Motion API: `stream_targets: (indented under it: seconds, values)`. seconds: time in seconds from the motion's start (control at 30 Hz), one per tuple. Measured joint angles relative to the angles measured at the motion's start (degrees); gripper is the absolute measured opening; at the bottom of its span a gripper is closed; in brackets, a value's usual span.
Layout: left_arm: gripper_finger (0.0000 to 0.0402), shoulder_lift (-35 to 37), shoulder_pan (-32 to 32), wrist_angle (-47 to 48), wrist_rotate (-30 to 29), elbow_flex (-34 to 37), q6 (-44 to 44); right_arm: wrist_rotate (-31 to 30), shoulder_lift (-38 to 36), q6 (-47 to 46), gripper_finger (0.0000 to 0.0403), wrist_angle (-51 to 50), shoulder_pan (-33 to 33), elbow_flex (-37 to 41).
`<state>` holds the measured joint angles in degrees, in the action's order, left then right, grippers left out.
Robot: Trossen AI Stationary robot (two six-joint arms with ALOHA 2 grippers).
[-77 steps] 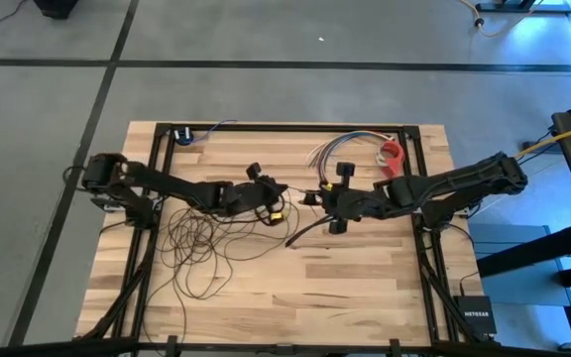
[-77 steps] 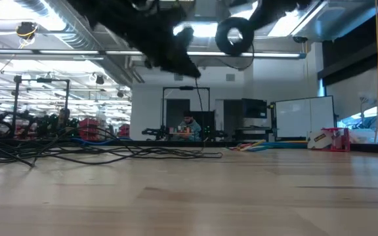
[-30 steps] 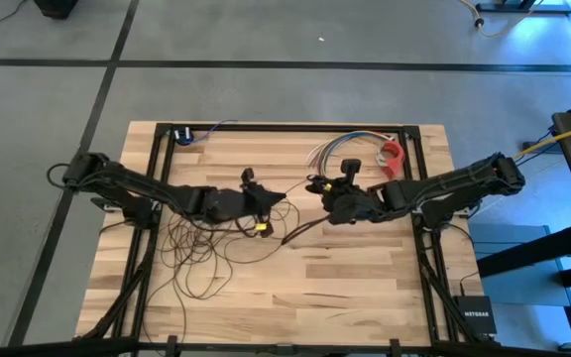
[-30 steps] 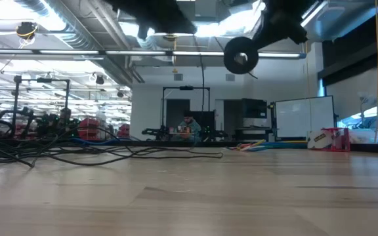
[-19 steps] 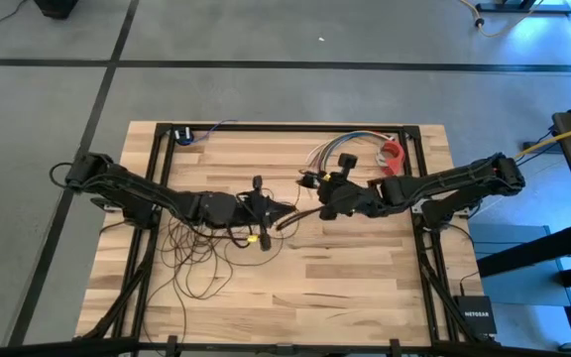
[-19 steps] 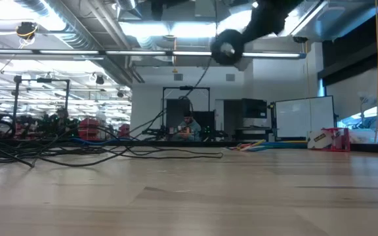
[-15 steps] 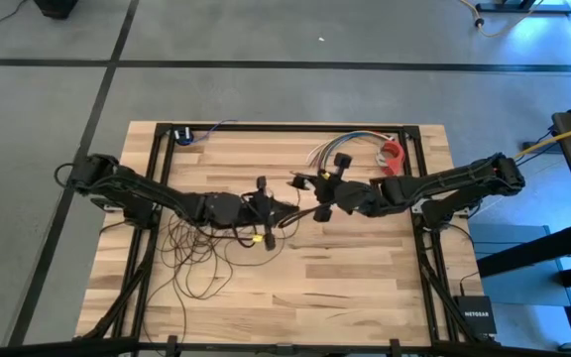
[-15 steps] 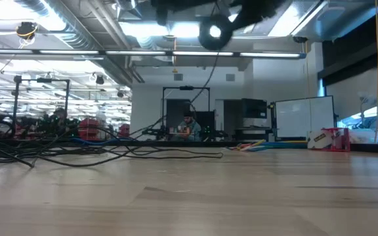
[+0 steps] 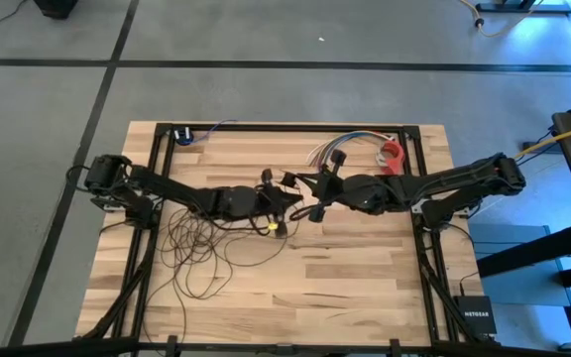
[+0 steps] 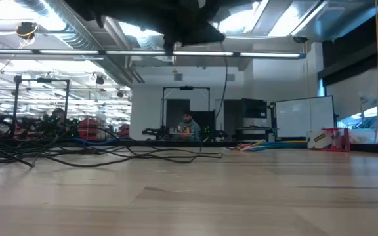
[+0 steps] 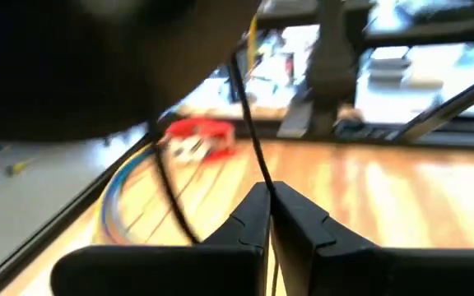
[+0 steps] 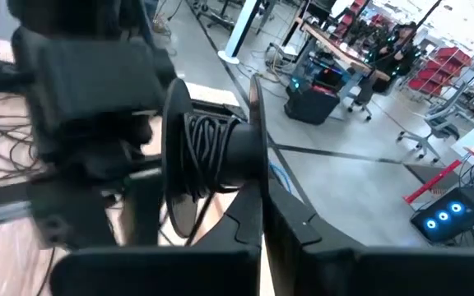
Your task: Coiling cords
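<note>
The cords are one thin dark wire. Its loose loops (image 9: 201, 248) lie on the table's left half, seen low across the boards (image 10: 77, 154). Its other end is wound on a small black round puck (image 12: 212, 152), held high over the table's middle. My right gripper (image 12: 262, 215) is shut on the puck. My left gripper (image 11: 270, 197) is shut on the wire just beside it, and the two grippers nearly meet (image 9: 300, 196). A strand (image 10: 223, 98) hangs from them down to the table. My left gripper pinches a single strand of the wire (image 11: 257, 168) between its two fingertips, which point roughly level toward the table's right. The strand runs up out of the fingers toward the puck, clear of the table. My right gripper pinches the puck's one thin rim disc (image 12: 253, 177) between its two fingers, coming roughly level from the table's right. The puck is lifted clear, with its axle lying sideways and turns of wire (image 12: 208, 140) around it.
A short bundle of multicoloured wires (image 9: 337, 149) and a red roll (image 9: 393, 154) lie at the far right. A small blue and black part (image 9: 183, 135) sits at the far left corner. Black frame rails (image 9: 285, 128) border the table. A person (image 10: 188, 124) sits in the room behind.
My right gripper has carried the puck toward the table's left and upward, rolling its wrist, so the puck has turned about. My left gripper has gone toward the table's right and upward. The hanging strand has shifted with them.
</note>
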<state>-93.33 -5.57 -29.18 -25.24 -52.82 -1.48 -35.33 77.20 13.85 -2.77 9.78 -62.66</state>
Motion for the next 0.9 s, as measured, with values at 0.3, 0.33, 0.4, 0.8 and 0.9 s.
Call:
stream_targets:
  seconds: [0.3, 0.33, 0.4, 0.8, 0.9]
  values:
    - [0.0005, 0.39, 1.45, 10.18, -7.77, -0.19, 1.76, -0.68, -1.32, -1.28, 0.0003, -11.74, 3.59, -2.13]
    - [0.0005, 0.36, 1.45, 10.4, -7.77, -0.15, 1.45, -0.63, -1.32, -1.59, 0.0003, -12.97, 4.17, -2.17]
    - [0.0005, 0.32, 1.45, 10.64, -7.78, -0.11, 1.1, -0.59, -1.5, -1.97, 0.0003, -15.59, 5.17, -2.17]
    - [0.0006, 0.12, 0.28, 11.16, -8.32, 0.11, -1.95, -0.8, -1.42, -4.67, 0.0003, -28.51, 7.13, -2.5]
    - [0.0006, 0.1, 0.38, 10.86, -8.47, 0.12, -1.88, -3.04, -0.59, -4.87, 0.0003, -32.58, 7.08, -2.5]
